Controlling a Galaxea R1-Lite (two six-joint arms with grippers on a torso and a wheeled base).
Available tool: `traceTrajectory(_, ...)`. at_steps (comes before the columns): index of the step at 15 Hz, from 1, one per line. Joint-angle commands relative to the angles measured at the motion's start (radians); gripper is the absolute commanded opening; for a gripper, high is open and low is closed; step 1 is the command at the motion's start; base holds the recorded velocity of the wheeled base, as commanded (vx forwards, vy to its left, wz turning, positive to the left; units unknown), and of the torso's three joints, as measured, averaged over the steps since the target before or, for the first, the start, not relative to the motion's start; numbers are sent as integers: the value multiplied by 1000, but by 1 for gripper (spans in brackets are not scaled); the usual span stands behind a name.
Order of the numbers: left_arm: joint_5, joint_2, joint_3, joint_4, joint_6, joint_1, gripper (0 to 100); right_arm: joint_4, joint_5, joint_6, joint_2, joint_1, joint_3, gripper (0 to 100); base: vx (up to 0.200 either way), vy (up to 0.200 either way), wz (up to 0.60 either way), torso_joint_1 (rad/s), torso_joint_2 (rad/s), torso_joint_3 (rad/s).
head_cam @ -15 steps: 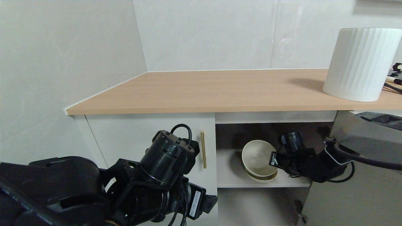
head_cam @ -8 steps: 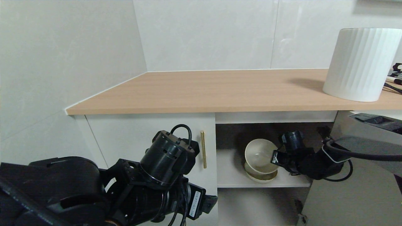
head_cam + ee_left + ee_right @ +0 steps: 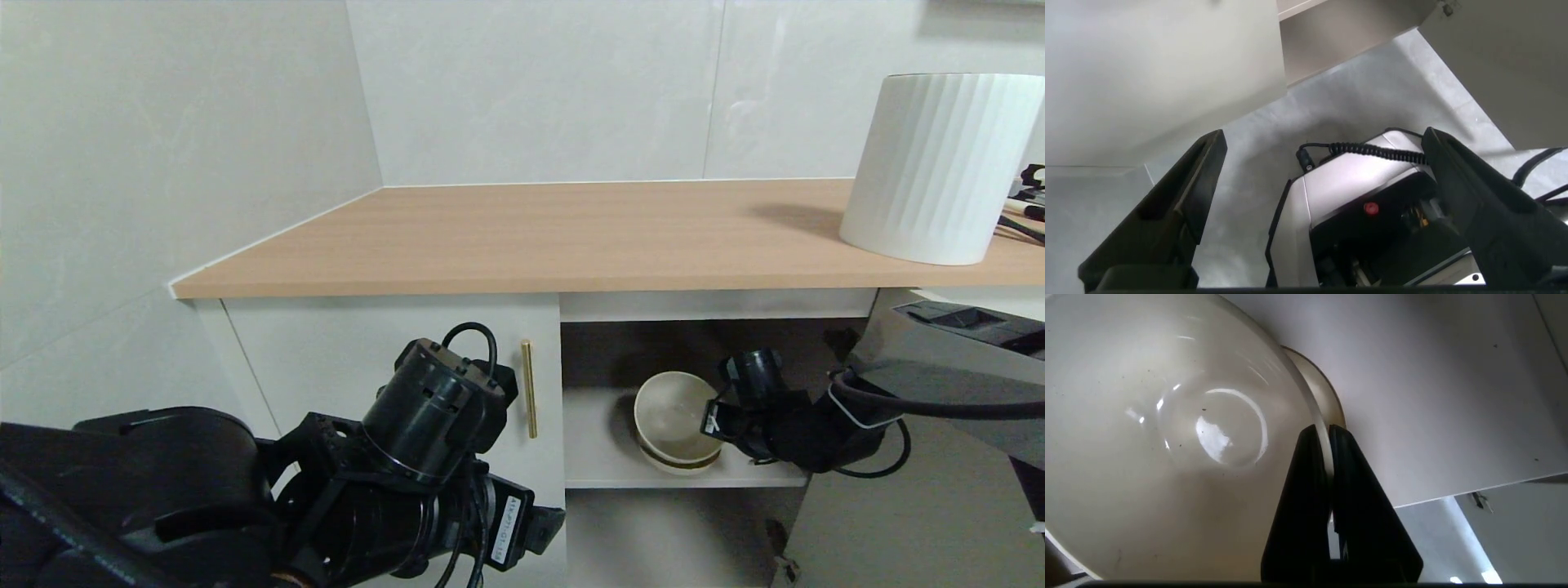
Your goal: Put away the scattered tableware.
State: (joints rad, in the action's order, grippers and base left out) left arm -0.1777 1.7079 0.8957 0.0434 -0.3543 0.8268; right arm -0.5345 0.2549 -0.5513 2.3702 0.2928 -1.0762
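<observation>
Stacking is nearly finished, as we are judging it. Our right gripper [image 3: 712, 416] is clamping the rim of a bowl [image 3: 671, 408] inside the cupboard. The bowl is leaning in a second bowl [image 3: 684, 467], which is sitting near the front edge of the shelf [image 3: 596, 457], about midway along it. From the right wrist, the gripper [image 3: 1328, 441] is squeezing the bowl [image 3: 1167, 433] wall between its fingers, with the second bowl [image 3: 1321, 385] peeking out just behind.

Our left gripper [image 3: 1323, 143] is hanging low over the floor with its jaws spread wide, holding nothing.

Two bowls are now in the cupboard. We are still needing to let go, back the arm out and probably shut the cupboard. At the right edge of the counter [image 3: 531, 237], beside a white canister [image 3: 939, 163], some slim things [image 3: 1027, 208] are lying. We cannot tell whether they are tableware.

Half a second ago the bowl was riding higher and clear of the second bowl, whose rim was showing more fully. Since then the bowl and gripper have been sinking, and the bowl is now settling into the second one. The left arm is staying put.
</observation>
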Motion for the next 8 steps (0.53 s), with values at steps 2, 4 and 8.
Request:
traceTrajectory(2, 0, -1, 0, 1, 0, 0, 100, -1, 0, 5, 7, 2, 1, 0, 0, 0, 0, 0, 0, 0)
traceTrajectory(4, 0, -2, 0, 1, 0, 0, 100, -1, 0, 11, 7, 2, 1, 0, 0, 0, 0, 0, 0, 0)
traceTrajectory(8, 4, -5, 14, 0, -52, -2, 100, 31, -8, 13, 1, 9, 2, 100, 0, 0, 0, 0, 0, 0)
